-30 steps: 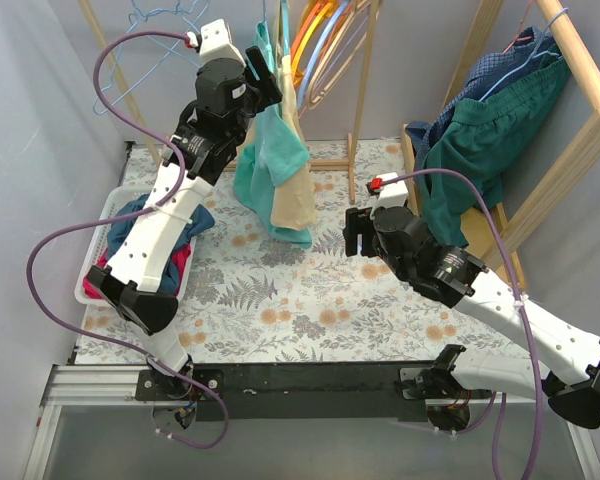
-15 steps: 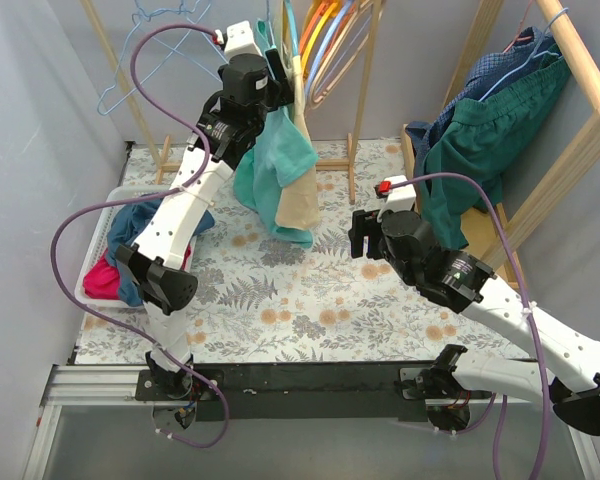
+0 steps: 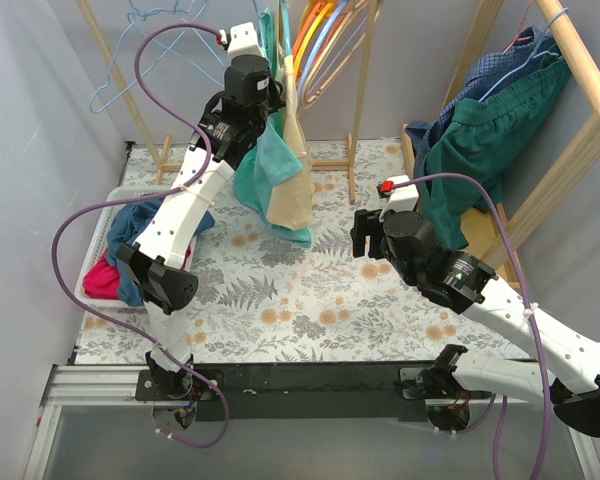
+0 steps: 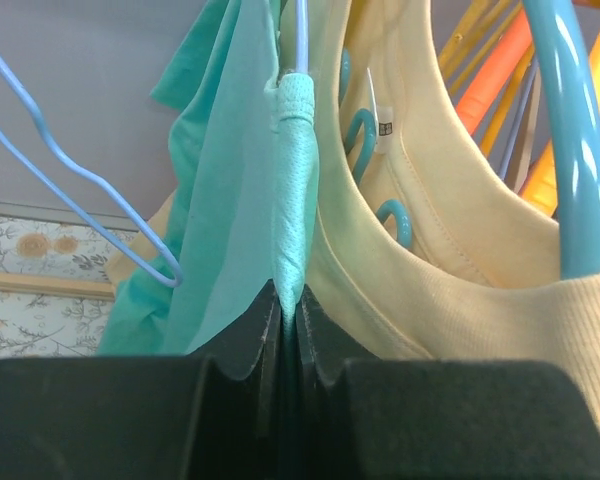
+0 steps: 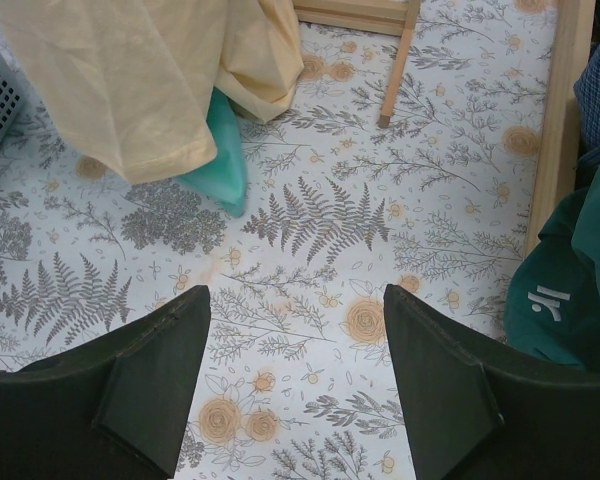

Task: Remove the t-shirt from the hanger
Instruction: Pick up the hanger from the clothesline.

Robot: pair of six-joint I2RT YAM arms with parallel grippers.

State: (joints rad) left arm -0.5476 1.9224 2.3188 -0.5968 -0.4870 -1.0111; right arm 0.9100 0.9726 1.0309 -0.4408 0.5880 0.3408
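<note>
left gripper: clamped tight on a bunched-up fold of the teal t-shirt, fingers pretty much fully together, top centre-left of the overhead view

teal t-shirt: on its pale blue hanger, upper middle-left of the overhead view, hem drooping low toward the floral table

cream shirt: hanging right next to the teal one, pressed up against it

right gripper: wide open, nothing in it, hovering over the table right of centre, well apart from both shirts
</note>
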